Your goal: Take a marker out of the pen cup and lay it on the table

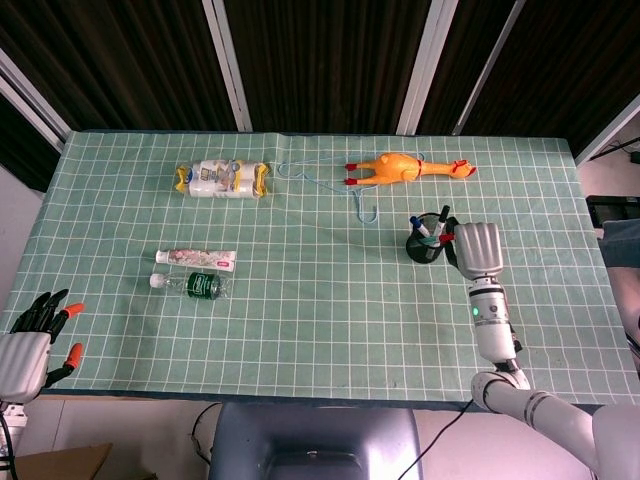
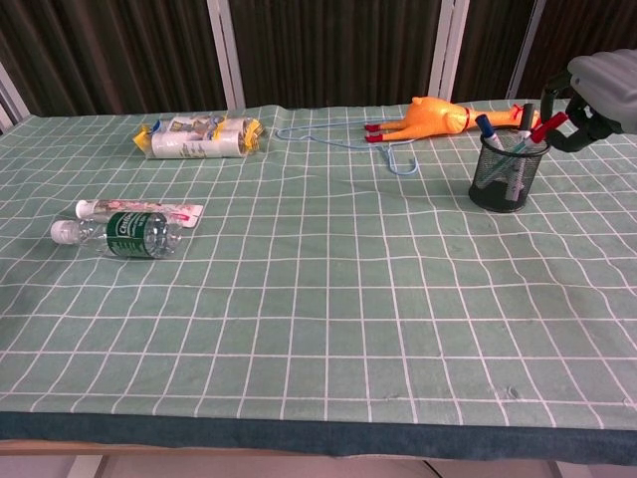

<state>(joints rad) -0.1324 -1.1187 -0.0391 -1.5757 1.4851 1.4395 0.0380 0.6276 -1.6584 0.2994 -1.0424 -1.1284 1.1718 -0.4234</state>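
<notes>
Although the right robot hand (image 2: 598, 95) reaches the black mesh pen cup (image 2: 509, 170) on the green gridded surface (image 1: 320, 300), its grip is unclear, and every marker (image 2: 546, 127) remains inside.

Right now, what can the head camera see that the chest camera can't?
Only the head view shows the left hand, resting off the table's near left corner with its fingers spread, and the right forearm leading up to the right hand.

Only the chest view shows the pen cup from the side, with its mesh wall and a red-capped marker by the right hand's fingers.

Both show the rubber chicken, blue hanger, snack pack, toothpaste tube and water bottle.
</notes>
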